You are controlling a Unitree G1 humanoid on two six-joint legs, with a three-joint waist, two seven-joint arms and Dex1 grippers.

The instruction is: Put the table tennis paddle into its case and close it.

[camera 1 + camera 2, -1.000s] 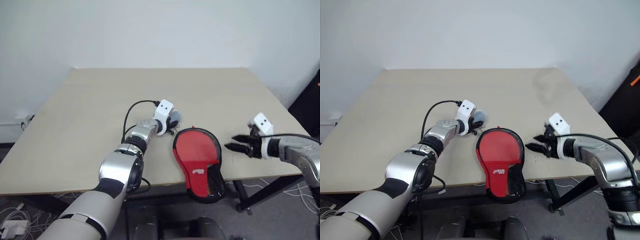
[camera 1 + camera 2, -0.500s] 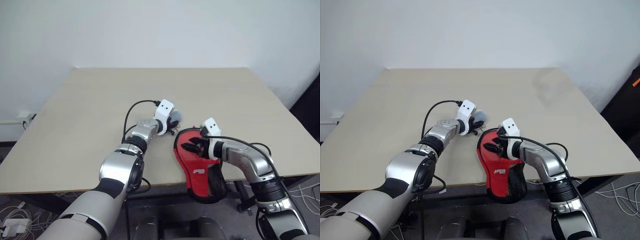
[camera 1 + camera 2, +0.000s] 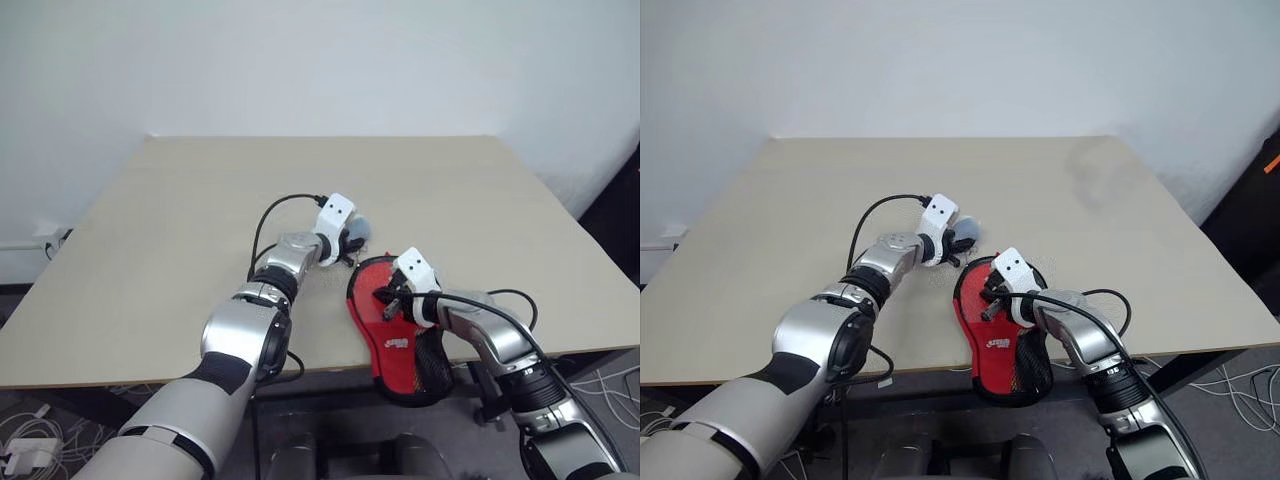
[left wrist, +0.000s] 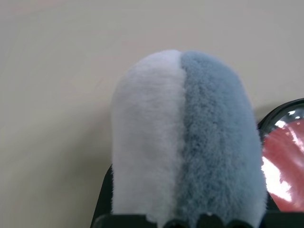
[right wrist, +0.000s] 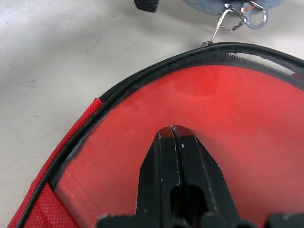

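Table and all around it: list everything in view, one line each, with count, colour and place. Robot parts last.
table: one, beige, against a white wall.
case: one, red with black edging and a white logo, at the table's near edge, its narrow end hanging over.
pompom: one, half white and half grey-blue, held at the case's far rim, with a metal clip and chain reaching to the rim.
cables: several, white, on the floor at the left.
left tool: one, black, shut on the pompom.
right tool: one, black, shut, tips on the case's red face.
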